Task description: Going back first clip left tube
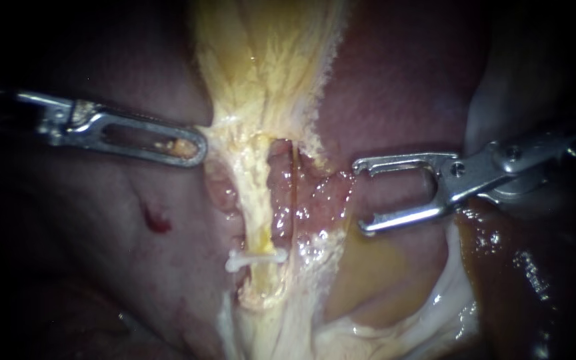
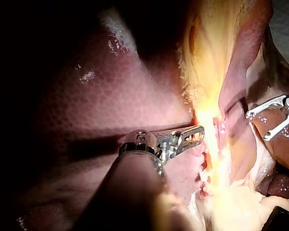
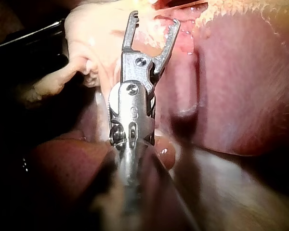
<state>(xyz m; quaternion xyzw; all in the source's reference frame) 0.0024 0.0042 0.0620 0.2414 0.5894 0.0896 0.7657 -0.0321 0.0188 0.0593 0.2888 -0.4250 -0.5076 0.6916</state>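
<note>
One clip (image 1: 256,259) across left tube (image 1: 259,200); right instrument (image 1: 361,196) clear.

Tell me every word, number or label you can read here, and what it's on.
None can be read.
The liver, the tube and the clip carry no writing.
The right instrument has a tiny stamped mark on its metal body, too small to read reliably.

A surgical practice bench: wet dark red liver (image 1: 401,80) and pale yellow tissue (image 1: 268,73) lie lit amid darkness, the left instrument (image 1: 195,148) and the right instrument (image 1: 361,196) reach in as thin steel shafts, and a white clip (image 1: 255,259) sits across a tube (image 1: 259,220)
</note>
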